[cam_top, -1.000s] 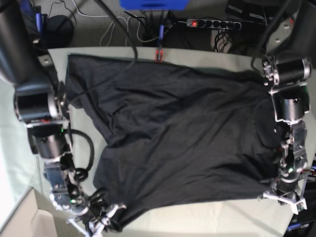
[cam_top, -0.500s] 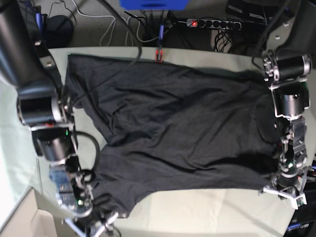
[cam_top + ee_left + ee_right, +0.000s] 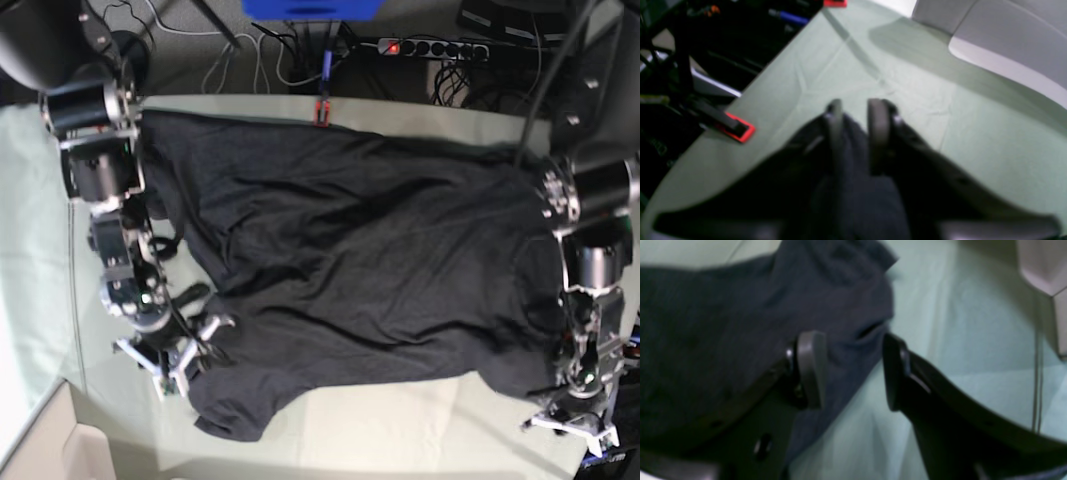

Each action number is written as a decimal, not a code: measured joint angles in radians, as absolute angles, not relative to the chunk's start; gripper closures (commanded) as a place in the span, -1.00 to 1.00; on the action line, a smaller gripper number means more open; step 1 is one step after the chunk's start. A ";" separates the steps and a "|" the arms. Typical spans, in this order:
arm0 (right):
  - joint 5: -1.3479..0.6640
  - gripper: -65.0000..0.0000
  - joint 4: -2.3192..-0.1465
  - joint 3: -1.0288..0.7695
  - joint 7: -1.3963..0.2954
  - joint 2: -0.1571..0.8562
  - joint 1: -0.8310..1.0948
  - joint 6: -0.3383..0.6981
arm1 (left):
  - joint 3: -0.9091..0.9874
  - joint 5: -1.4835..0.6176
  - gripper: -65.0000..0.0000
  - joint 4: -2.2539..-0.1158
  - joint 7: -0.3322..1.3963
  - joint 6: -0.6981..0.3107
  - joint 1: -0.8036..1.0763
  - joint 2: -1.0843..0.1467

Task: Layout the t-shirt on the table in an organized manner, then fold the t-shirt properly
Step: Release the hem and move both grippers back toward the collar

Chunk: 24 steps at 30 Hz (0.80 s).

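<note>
Now that the right gripper (image 3: 853, 370) has come up the frame, fingers spread, we list: one charcoal t-shirt (image 3: 370, 270), mid-frame on the desk (image 3: 400, 440), hem uneven; left gripper (image 3: 855, 136), parted, fabric still between its fingers. Smoothing likely remains.
</note>
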<state>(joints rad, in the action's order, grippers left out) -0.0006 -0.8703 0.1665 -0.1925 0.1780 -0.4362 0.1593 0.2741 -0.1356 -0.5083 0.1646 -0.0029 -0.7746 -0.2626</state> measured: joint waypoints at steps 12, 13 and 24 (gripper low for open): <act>-0.001 0.14 -0.892 0.163 -0.271 0.176 -0.374 0.159 | 0.274 -0.136 -0.19 -0.597 0.168 -0.004 -0.694 -0.229; -0.001 0.14 -0.892 0.163 -0.268 0.172 -0.367 0.159 | 0.276 -0.138 -0.19 -0.640 0.171 -0.004 -0.641 -0.233; -0.002 0.14 -0.774 0.113 -0.248 0.162 -0.488 0.159 | 0.281 -0.141 -0.20 -1.140 0.179 0.000 -0.121 -0.229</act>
